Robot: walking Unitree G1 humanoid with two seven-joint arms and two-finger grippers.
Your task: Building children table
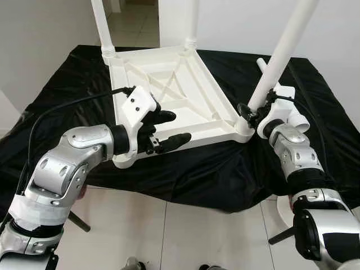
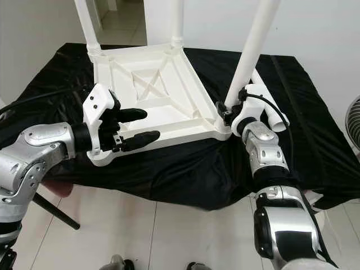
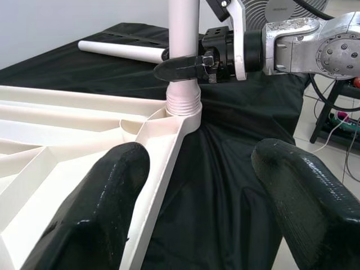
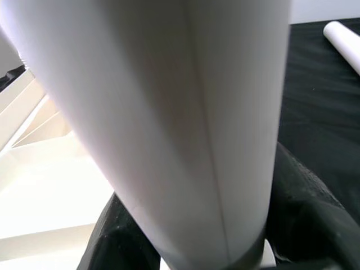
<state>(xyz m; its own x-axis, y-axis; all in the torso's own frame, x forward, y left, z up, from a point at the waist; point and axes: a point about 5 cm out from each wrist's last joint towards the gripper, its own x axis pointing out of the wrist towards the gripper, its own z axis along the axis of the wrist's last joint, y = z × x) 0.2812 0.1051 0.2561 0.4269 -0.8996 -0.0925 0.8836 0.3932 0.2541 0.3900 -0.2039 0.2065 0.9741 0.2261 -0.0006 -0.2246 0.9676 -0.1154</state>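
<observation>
Tabletop, white plastic, lies upside down on the counter, which is draped in a black cloth. Ribbed underside faces up, with a cross brace in the middle. Two legs stand in the far corner sockets: far left leg, far right leg. A third leg rises from the near right corner socket, leaning a little outward. A fourth leg lies loose on the cloth behind the right arm. The near left corner has no leg yet.

Right gripper is clamped around the third leg just above its threaded collar; the right wrist view shows the white tube pressed between the dark fingers. Left gripper hangs over the near left part of the tabletop, fingers spread and holding nothing, one finger above the rim and one just off the edge.

Handling, as I judge it: hollow moulded plastic, so light and stiff, unlikely to break, but smooth and glossy. The tube may slip or spin inside the fingers when twisted. Low on the leg, close to the collar, looks like the best hold, giving control of the thread with little lever to tilt it. The tabletop could slide on the slick cloth, so pinching a rib or the near rim with the free gripper should steady it. The lean suggests the thread may not be seated square.
</observation>
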